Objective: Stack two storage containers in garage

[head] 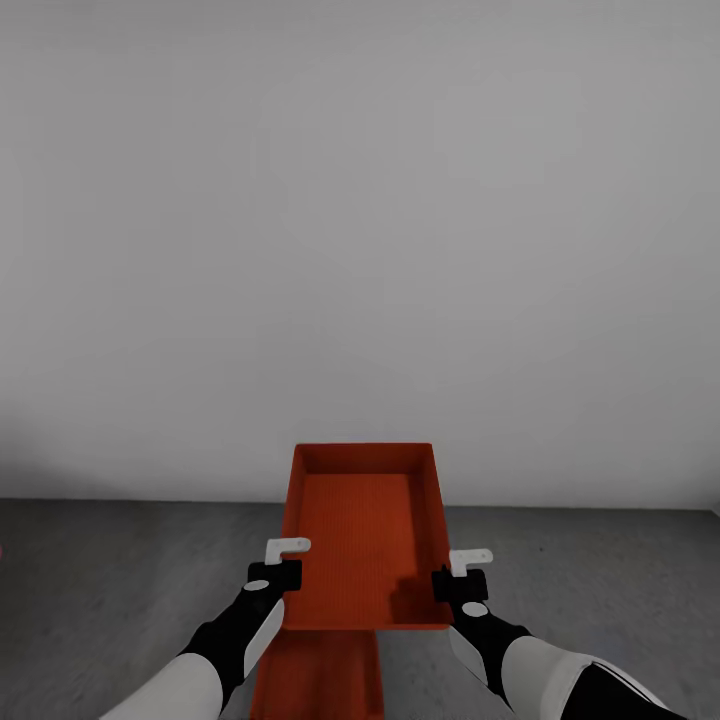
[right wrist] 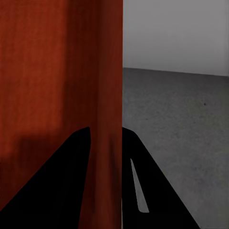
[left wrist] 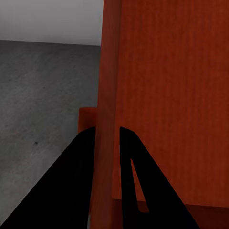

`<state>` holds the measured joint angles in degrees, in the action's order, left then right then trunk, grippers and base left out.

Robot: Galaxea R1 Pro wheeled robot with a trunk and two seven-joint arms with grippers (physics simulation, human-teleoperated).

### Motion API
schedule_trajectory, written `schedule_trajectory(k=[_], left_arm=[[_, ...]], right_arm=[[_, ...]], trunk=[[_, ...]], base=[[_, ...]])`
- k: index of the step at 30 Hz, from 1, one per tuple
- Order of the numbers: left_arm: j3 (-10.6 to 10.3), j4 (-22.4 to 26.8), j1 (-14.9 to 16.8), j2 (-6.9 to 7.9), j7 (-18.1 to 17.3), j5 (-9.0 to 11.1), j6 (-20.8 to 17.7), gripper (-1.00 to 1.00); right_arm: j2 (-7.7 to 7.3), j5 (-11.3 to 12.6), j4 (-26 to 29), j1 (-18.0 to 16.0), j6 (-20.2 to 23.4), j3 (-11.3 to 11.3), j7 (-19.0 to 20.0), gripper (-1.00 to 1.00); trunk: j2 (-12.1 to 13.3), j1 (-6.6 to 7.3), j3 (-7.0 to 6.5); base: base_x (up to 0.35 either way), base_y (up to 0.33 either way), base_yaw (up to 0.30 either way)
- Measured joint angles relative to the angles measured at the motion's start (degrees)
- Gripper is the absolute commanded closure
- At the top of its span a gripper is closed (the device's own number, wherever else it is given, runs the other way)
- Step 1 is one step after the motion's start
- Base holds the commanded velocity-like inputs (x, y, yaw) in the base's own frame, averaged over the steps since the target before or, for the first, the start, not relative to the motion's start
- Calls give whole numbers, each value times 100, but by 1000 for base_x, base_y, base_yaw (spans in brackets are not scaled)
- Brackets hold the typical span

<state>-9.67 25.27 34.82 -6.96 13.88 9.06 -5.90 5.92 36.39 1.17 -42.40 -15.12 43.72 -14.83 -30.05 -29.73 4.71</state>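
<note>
I hold an orange-red storage container (head: 362, 530) in the air with both arms, over the dark grey concrete floor (head: 110, 590). My left gripper (head: 283, 562) is shut on its left wall (left wrist: 106, 95), with one black finger (left wrist: 76, 181) on each side. At the opposite side, my right gripper (head: 455, 575) is shut on the right wall (right wrist: 109, 95) the same way. A second storage container (head: 320, 675) lies on the floor directly below the held one, mostly hidden by it. A corner of that lower box (left wrist: 87, 117) shows past the held wall in the left wrist view.
A plain pale grey wall (head: 360, 220) stands straight ahead, meeting the floor just past the held container. Bare concrete (head: 600, 570) extends on both sides.
</note>
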Motion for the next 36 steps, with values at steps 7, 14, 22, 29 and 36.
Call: schedule_trajectory(k=[7,14,22,29,36], left_arm=[[1,-7,1,-1,-2,-2,1,100],[-2,-18,2,3,-5,2,-1,100],[-3,-17,2,7,-7,6,-3,100],[-4,-19,2,7,-7,7,-3,100],[-5,-19,2,7,-7,7,-3,100]], right_arm=[[0,7,-2,1,2,8,1,100],[6,34,-8,1,4,29,-2,100],[10,45,-10,-1,3,38,-4,100],[10,48,-11,1,3,40,-4,100],[10,47,-11,1,3,39,-4,100]], trunk=[[0,0,64],[0,0,127],[-1,0,200],[-1,0,263],[-1,0,327]], base=[[0,0,0],[0,0,0],[0,0,0],[0,0,0],[0,0,0]])
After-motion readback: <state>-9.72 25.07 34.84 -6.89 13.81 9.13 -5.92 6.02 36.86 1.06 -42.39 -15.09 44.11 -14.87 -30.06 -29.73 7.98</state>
